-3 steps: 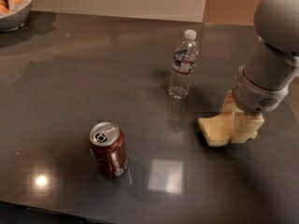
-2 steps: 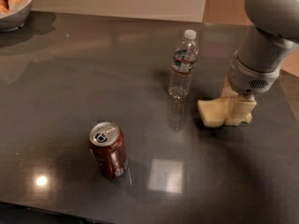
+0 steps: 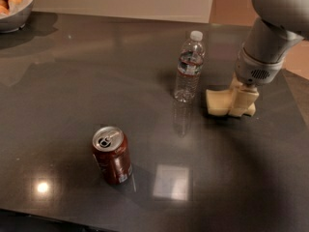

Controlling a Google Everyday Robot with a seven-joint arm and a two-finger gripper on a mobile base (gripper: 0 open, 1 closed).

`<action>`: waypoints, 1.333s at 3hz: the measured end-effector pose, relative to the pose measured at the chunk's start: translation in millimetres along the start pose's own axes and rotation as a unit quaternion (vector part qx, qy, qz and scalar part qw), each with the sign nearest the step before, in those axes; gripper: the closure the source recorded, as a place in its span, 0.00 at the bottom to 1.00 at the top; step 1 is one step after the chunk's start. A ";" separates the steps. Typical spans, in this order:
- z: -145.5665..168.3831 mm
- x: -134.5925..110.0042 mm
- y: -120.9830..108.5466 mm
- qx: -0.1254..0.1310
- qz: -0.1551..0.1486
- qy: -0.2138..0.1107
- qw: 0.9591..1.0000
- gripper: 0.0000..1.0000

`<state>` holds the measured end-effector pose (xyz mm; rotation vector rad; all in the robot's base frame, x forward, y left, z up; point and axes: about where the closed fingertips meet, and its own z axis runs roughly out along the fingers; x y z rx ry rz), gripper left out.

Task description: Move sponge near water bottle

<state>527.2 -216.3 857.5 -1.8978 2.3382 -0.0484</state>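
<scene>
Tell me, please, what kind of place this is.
Probably a kitchen or break-room counter: a dark polished countertop, a bowl of what looks like fruit at its far left corner, a soda can and a water bottle. The gripper is opening at the sponge beside the bottle.

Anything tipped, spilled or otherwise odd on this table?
Nothing stands out. The water bottle and soda can both stand upright, and no spill shows on the table. The sponge is just right of the bottle in view, with the pincer at its right end.
</scene>
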 end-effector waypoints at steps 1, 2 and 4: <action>5.9 -6.4 -4.5 -0.005 0.013 -0.019 1.000 0.36; 11.9 -12.6 -2.7 -0.009 0.017 -0.037 0.999 0.12; 11.6 -12.8 -2.9 -0.008 0.017 -0.036 0.999 0.00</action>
